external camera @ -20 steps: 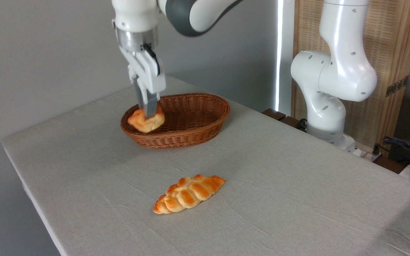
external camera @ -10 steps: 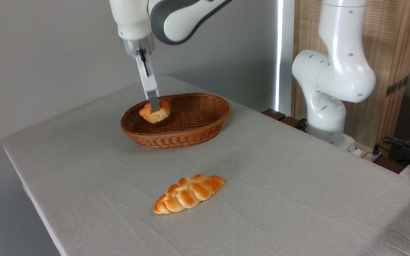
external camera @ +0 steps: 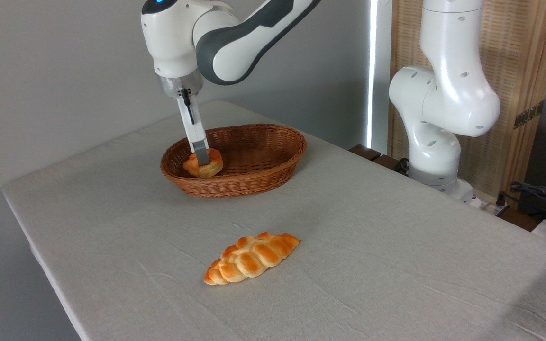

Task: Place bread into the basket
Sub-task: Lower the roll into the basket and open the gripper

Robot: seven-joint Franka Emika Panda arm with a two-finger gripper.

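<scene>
Tool (external camera: pixel 201 159) pinching the bun (external camera: pixel 202 164) inside the wicker basket (external camera: pixel 254 177), frame's upper left; releasing seems next.

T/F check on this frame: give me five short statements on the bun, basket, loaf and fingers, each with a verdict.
1. The knotted bun is inside the wicker basket. True.
2. The braided loaf lies in the basket. False: it lies on the tablecloth, in front of the basket and apart from it.
3. The gripper reaches down into the basket at the bun. True; from this side view I cannot tell whether the fingers are shut on it.
4. The bun sits at the basket's right end. False: it is at the left end, as the picture shows it.
5. The basket is tipped on its side. False: it stands upright on the table.
</scene>
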